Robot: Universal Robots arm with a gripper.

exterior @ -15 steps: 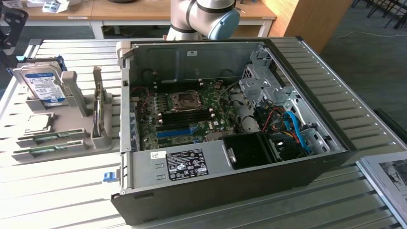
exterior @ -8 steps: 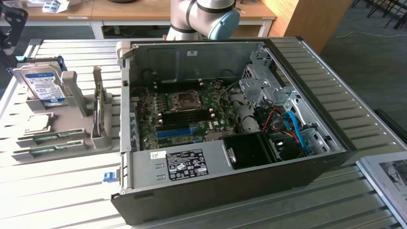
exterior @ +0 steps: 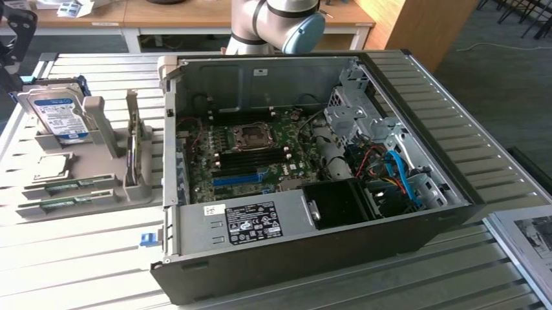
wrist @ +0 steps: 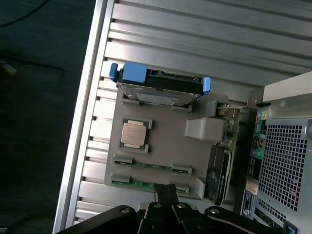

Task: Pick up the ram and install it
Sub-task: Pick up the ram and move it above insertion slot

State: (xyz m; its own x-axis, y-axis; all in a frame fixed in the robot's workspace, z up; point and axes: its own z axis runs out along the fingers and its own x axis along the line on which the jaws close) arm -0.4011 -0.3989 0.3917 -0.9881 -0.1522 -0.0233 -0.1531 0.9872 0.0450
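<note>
Slatted worktop (exterior: 77, 258), open computer case (exterior: 302, 271), my gripper (wrist: 165, 194) pinched shut and empty above the grey holder (wrist: 165, 146).
Ram (wrist: 141, 184) lies flat at the holder's edge farthest from its hard drive (wrist: 156, 87), long axis parallel to that drive; a second stick (wrist: 151, 166) lies just beside it. Closed like this, I could strike the board or come down on the wrong stick.

In the exterior view, the holder (exterior: 97, 165) was set on the table (exterior: 77, 258) at nine o'clock from the case (exterior: 302, 252). On it, the hard drive (exterior: 59, 116) was stood at twelve o'clock of the processor (exterior: 52, 168), and the ram (exterior: 67, 188) was laid at six.
</note>
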